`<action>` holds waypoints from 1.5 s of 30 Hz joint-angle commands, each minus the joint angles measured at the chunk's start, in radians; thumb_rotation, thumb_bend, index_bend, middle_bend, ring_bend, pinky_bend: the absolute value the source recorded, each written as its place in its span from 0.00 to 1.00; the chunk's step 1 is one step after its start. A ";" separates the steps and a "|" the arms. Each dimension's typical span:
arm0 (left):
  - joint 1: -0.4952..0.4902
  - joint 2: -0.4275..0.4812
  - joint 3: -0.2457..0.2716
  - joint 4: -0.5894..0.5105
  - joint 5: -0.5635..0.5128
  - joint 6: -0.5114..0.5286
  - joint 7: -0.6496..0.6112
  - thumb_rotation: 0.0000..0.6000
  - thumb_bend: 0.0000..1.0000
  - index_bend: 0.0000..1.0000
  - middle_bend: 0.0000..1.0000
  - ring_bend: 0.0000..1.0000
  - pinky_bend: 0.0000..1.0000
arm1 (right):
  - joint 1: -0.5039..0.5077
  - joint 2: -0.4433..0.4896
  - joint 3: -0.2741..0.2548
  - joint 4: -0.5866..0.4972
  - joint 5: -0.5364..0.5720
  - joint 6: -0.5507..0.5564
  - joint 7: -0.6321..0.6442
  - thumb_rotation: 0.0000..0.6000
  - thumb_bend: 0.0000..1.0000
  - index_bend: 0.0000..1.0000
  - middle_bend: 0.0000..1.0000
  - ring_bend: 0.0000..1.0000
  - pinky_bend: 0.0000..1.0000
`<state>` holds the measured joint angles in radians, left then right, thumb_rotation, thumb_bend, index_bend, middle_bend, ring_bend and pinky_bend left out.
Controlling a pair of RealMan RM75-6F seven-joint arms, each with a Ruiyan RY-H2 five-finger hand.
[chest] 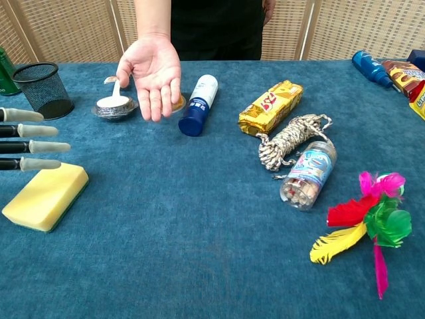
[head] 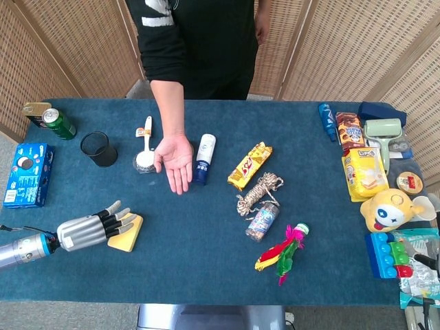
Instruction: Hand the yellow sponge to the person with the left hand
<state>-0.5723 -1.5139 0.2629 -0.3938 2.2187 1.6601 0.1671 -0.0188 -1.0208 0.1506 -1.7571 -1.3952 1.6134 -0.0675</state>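
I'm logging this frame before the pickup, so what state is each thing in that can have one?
left hand: open, fingers spread over the sponge's far end, not gripping.
yellow sponge: flat on the table, not lifted.
person's hand: palm up, open, empty.
green can: upright.
mesh cup: upright.
white-and-blue bottle: lying on its side, capped.
clear jar: on its side.
rope: coiled.

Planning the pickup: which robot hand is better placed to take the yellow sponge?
Left. The left robot hand is stretched out over the sponge, fingers apart, not gripping yet. The right robot hand shows only at the right edge of the head view.
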 commanded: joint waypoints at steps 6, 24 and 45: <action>-0.031 -0.024 0.052 -0.022 0.012 -0.030 0.029 0.91 0.07 0.00 0.00 0.04 0.16 | -0.003 0.002 0.003 -0.003 0.005 0.004 0.002 1.00 0.00 0.04 0.02 0.05 0.04; -0.131 0.038 0.119 -0.265 0.017 -0.214 0.134 1.00 0.36 0.00 0.00 0.04 0.16 | -0.011 0.019 0.015 -0.010 0.019 0.013 0.024 1.00 0.00 0.04 0.02 0.05 0.04; -0.120 0.072 0.136 -0.281 0.030 -0.122 0.143 1.00 0.49 0.64 0.53 0.59 0.63 | -0.016 0.031 0.015 -0.013 0.012 0.016 0.051 1.00 0.00 0.04 0.02 0.05 0.04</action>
<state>-0.6997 -1.4477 0.4067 -0.6813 2.2568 1.5216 0.3125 -0.0348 -0.9896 0.1660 -1.7699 -1.3835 1.6295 -0.0166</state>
